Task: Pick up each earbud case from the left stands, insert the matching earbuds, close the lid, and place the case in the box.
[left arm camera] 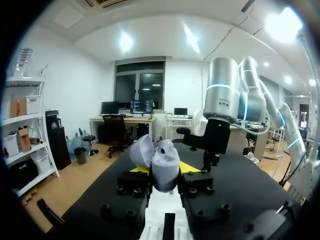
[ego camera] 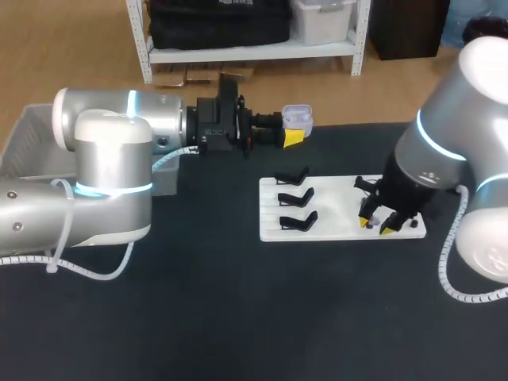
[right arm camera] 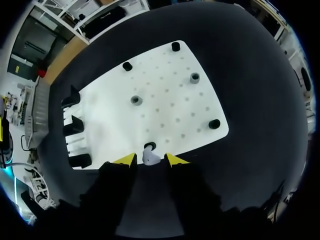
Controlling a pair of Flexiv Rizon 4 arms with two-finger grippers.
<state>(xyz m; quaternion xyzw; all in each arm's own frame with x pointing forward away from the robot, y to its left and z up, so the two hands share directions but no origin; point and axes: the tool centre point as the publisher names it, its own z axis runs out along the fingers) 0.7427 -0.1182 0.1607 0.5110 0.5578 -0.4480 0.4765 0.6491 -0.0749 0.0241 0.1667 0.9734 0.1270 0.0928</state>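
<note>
my left claw (left arm camera: 165, 170) grips the case (ego camera: 298, 117), lid open, above the bench's (ego camera: 238, 317) far side. my right claw (right arm camera: 150, 161) is open over the board (right arm camera: 165, 100), earbud (right arm camera: 150, 156) between its tips.

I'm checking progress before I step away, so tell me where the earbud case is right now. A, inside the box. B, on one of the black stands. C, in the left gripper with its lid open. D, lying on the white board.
C: the earbud case sits clamped between the fingers of the left gripper with its lid tipped open, and the black stands are bare.
</note>
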